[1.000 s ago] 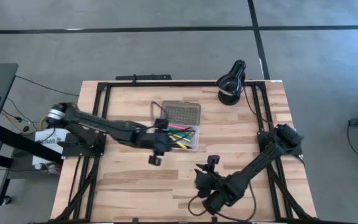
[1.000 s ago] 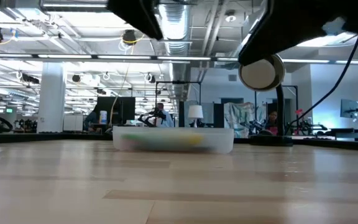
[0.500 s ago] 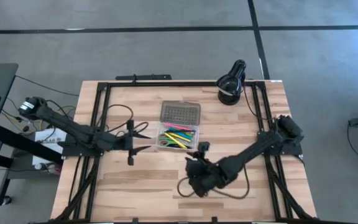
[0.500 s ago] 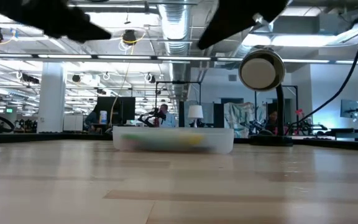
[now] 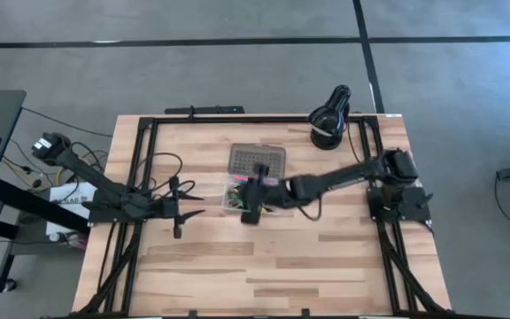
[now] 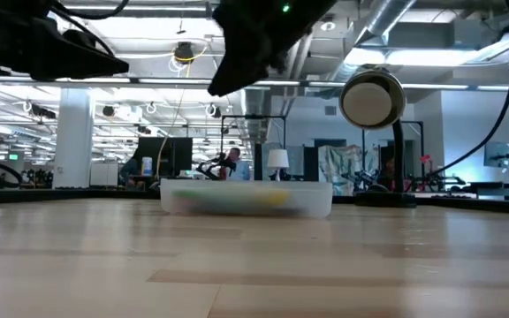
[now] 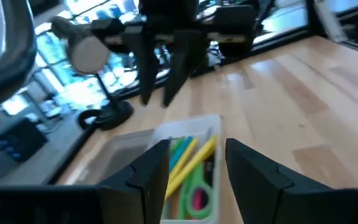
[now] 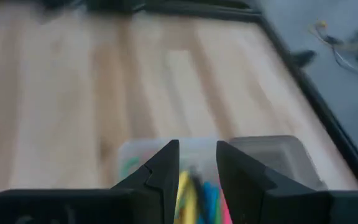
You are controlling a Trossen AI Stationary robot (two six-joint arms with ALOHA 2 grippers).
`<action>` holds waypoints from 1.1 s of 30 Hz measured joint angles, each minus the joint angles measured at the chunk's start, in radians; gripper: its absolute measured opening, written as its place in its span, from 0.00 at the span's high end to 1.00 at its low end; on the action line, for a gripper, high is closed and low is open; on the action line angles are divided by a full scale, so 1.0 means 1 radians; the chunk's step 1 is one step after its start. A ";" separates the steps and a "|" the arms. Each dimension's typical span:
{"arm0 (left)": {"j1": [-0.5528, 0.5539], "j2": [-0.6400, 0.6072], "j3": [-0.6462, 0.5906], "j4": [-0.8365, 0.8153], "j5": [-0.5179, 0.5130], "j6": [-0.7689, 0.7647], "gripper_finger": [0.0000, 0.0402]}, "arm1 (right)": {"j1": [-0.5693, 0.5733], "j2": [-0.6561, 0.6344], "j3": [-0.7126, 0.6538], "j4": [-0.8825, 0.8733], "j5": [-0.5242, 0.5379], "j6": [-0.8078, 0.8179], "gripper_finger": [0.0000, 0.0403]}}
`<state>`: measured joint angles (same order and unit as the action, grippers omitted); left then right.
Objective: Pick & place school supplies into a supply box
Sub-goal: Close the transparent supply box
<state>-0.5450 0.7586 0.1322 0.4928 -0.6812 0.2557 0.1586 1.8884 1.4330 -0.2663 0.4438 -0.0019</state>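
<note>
High view | 1 supply box (image 5: 257,177), lid open | right hand (image 5: 250,213) open above it | left hand (image 5: 184,213) open

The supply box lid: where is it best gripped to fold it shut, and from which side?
Probably the lid at its free long edge, on the lamp side. It lies open and flat beside the supply box, hinged along their shared edge, so only that far edge can lift. Come from above. The right hand hovers over the box; the left hand waits beside it.
</note>
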 joint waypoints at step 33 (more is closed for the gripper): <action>-0.043 -0.013 0.000 -0.094 -0.180 -0.120 0.62 | -0.266 0.225 0.000 0.005 0.004 0.571 0.75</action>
<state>-0.5880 0.7452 0.1326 0.3985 -0.8616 0.1352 -0.1074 2.1134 1.4330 -0.2609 0.4478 0.5690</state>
